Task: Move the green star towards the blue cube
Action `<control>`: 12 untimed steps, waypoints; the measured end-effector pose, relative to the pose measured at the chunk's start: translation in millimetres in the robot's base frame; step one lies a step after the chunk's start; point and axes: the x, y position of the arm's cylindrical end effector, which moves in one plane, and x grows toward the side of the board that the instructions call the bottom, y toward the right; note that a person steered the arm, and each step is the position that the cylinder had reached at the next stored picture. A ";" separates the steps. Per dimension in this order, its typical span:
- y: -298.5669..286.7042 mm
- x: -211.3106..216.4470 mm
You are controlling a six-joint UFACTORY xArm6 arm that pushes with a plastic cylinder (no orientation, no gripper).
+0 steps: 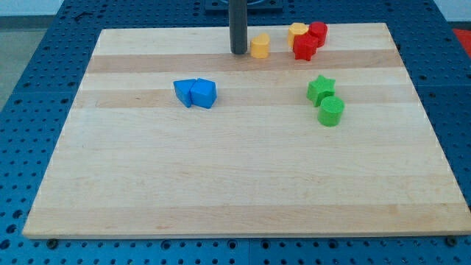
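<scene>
The green star (320, 88) lies at the view's right, just above and touching a green cylinder (331, 111). Two blue blocks sit together left of centre: a blue cube (185, 92) and a blue triangular block (204, 93) touching its left side. My tip (239, 52) rests on the board near the view's top centre, just left of a yellow block (260, 46). The tip is well up and left of the green star and up and right of the blue blocks.
A red star-like block (305, 46), a red cylinder (318, 32) and a yellow hexagonal block (297, 30) cluster at the view's top right. The wooden board (235, 184) lies on a blue pegboard table.
</scene>
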 end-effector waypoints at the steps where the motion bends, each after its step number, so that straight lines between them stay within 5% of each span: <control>1: 27.4 -1.8; 5: 68.0 3.3; 6: 68.0 61.1; 9: 208.8 109.2; 12: 85.4 106.8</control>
